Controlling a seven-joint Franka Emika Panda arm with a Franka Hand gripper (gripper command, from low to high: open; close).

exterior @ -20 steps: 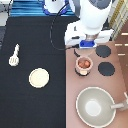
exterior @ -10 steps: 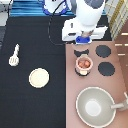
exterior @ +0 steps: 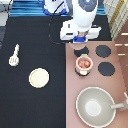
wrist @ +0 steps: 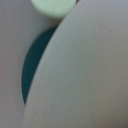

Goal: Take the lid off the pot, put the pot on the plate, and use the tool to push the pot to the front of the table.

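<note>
The pot (exterior: 84,63) stands uncovered on the brown stove panel, on one of the burners, with its reddish-brown inside showing. My gripper (exterior: 80,38) hangs just beyond it toward the exterior view's top, apart from the pot. No lid shows anywhere on the table. A pale pinkish curved surface (wrist: 85,75) fills most of the wrist view, very close to the hand; I cannot tell whether it is the lid. The cream plate (exterior: 39,77) lies bare on the black table (exterior: 35,30) at the exterior view's left. The beige tool (exterior: 14,55) lies further left.
A large grey-beige sink basin with a tap over its edge sits in the brown panel at the exterior view's bottom right. Two uncovered black burners (exterior: 103,51) (exterior: 106,68) lie to the right of the pot. The robot base stands at the top.
The hand has drawn a little toward the exterior view's top and come down, away from the pot. The pot, plate, tool and basin have stayed put.
</note>
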